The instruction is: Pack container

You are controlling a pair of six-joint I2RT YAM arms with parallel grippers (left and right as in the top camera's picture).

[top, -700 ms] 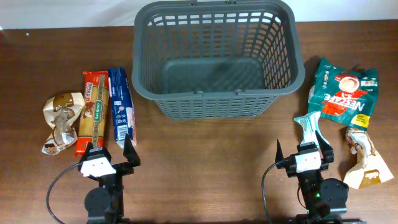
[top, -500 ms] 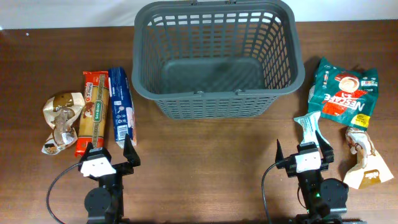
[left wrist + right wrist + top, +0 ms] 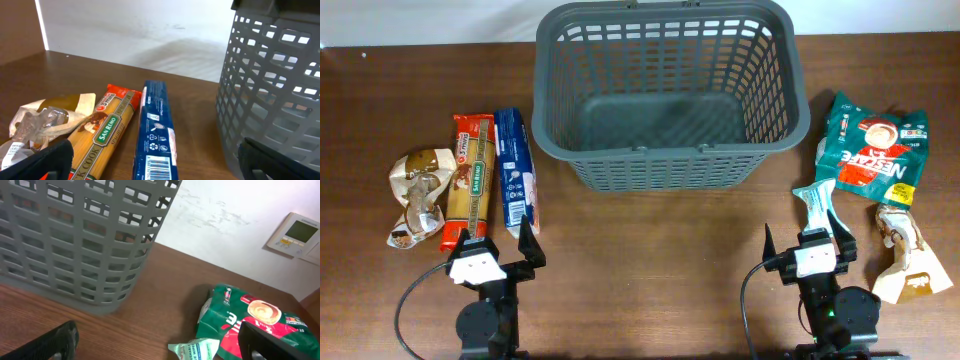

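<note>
container (image 3: 665, 95) centre back, packets left (image 3: 470, 180) and right (image 3: 870, 150)

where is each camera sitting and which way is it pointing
Overhead: above the table, looking down at a forward slant on the basket, left gripper and right gripper.
Left wrist: low, facing forward at the blue packet; own fingers in the corners.
Right wrist: low, facing forward at the green bag; own fingers likewise.
Both wrist views share the basket wall.

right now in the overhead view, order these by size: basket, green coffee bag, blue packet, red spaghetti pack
1. basket
2. green coffee bag
3. red spaghetti pack and blue packet, too alike to rank
</note>
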